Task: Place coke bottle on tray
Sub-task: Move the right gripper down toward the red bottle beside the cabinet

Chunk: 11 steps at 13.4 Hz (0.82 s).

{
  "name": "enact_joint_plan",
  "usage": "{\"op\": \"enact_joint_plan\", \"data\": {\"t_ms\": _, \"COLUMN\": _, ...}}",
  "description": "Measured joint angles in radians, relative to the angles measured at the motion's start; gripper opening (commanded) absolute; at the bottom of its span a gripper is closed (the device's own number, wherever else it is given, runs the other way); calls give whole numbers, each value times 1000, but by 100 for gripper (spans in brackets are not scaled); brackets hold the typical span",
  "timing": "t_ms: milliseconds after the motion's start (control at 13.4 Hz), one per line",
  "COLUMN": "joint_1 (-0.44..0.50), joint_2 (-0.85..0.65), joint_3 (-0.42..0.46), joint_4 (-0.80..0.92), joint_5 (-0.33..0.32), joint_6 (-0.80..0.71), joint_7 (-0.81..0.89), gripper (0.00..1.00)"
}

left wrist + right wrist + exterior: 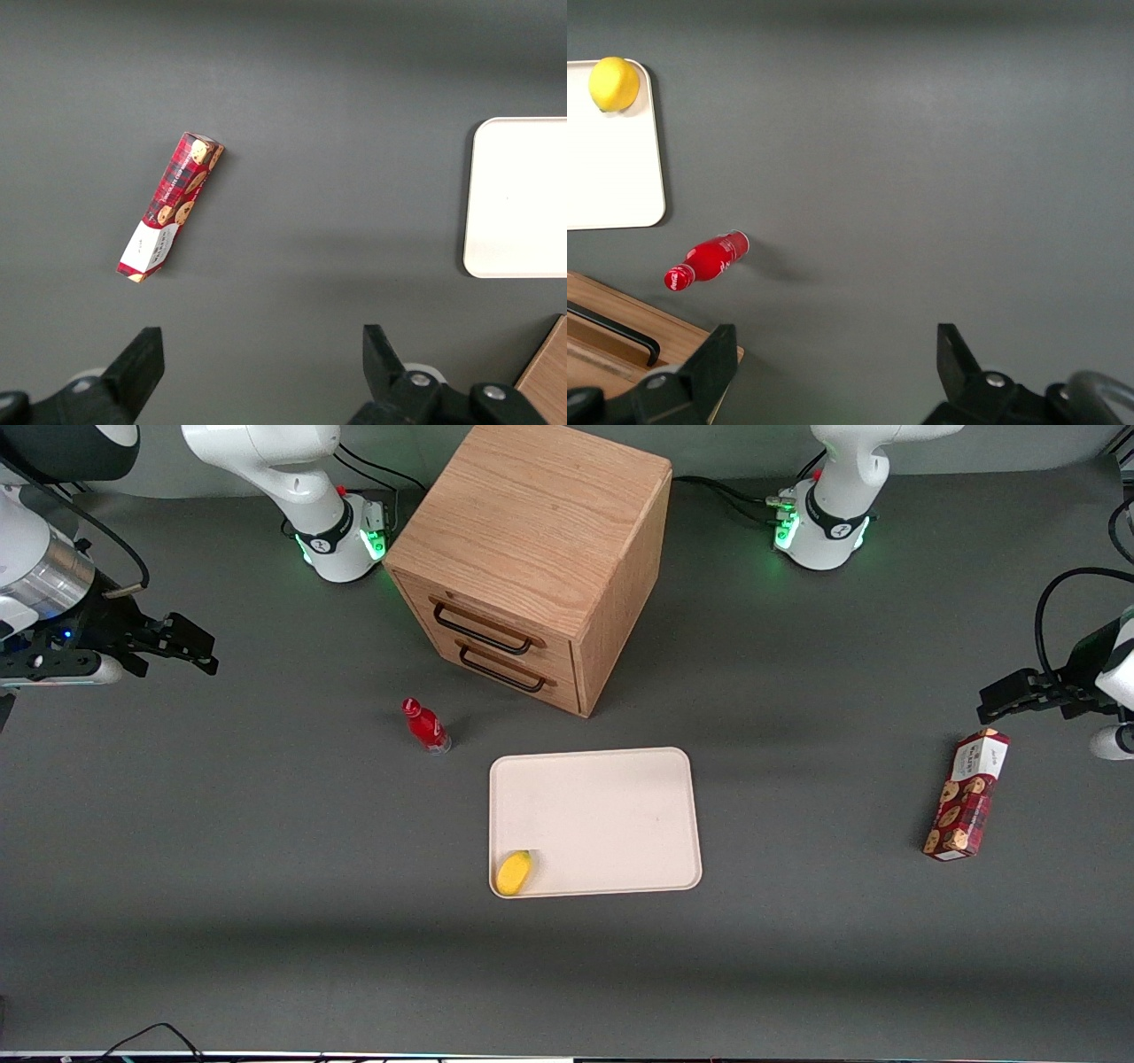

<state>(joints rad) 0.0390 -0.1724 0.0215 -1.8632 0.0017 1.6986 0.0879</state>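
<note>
The coke bottle (426, 726), small and red with a red cap, stands on the grey table between the wooden cabinet and the tray's corner. It also shows in the right wrist view (707, 259). The cream-beige tray (611, 806) lies flat nearer the front camera than the cabinet, and shows in the right wrist view too (611, 168). My gripper (182, 646) hovers high toward the working arm's end of the table, well apart from the bottle. It is open and empty, with bare table between its fingers (833, 372).
A wooden drawer cabinet (532, 558) with two dark handles stands farther from the front camera than the tray. A yellow lemon (513, 872) lies in the tray's near corner. A red-and-white cookie box (967, 794) lies toward the parked arm's end.
</note>
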Motion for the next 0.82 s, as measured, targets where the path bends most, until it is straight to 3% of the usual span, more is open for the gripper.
{"op": "enact_joint_plan", "data": {"t_ms": 298, "joint_1": 4, "joint_2": 19, "joint_3": 21, "joint_4": -8, "joint_5": 2, "joint_6": -1, "joint_7": 44, "gripper": 100}}
{"op": "enact_joint_plan", "data": {"t_ms": 447, "joint_1": 7, "joint_2": 48, "joint_3": 52, "joint_4": -12, "joint_5": 53, "joint_6": 5, "joint_7": 64, "gripper": 100}}
{"op": "enact_joint_plan", "data": {"t_ms": 596, "joint_1": 8, "joint_2": 89, "joint_3": 122, "joint_4": -16, "joint_5": 109, "joint_6": 58, "joint_7": 114, "gripper": 100}}
{"op": "enact_joint_plan", "data": {"t_ms": 819, "joint_1": 13, "joint_2": 174, "joint_3": 292, "joint_4": -44, "joint_5": 107, "joint_6": 153, "joint_7": 251, "gripper": 100}}
